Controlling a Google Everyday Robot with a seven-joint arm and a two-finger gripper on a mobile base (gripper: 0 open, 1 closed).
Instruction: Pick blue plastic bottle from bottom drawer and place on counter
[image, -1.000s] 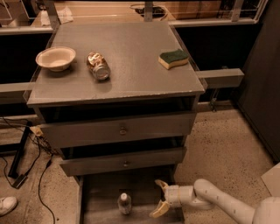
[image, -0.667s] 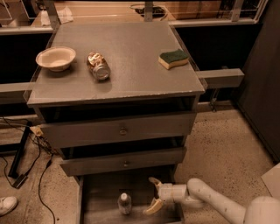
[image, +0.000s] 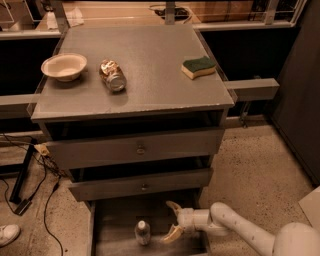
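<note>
Bottom drawer (image: 112, 222) pulled out | blue plastic bottle (image: 142, 232) upright mid-floor | pincer (image: 171, 220) spread beside it, apart

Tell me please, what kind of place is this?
Probably a robot test lab, not a home: a grey drawer cabinet on speckled floor, loose cables beside it, and the open gripper inside the bottom drawer beside the blue plastic bottle.

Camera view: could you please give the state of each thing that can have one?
Bottom drawer: pulled open.
Blue plastic bottle: upright in the bottom drawer, capped, not gripped.
Gripper: open, in the drawer beside the bottle.
Top drawer: closed or nearly so.
Middle drawer: closed or nearly so.
Can: crushed, on its side on the counter.
Bowl: upright, empty.
</note>
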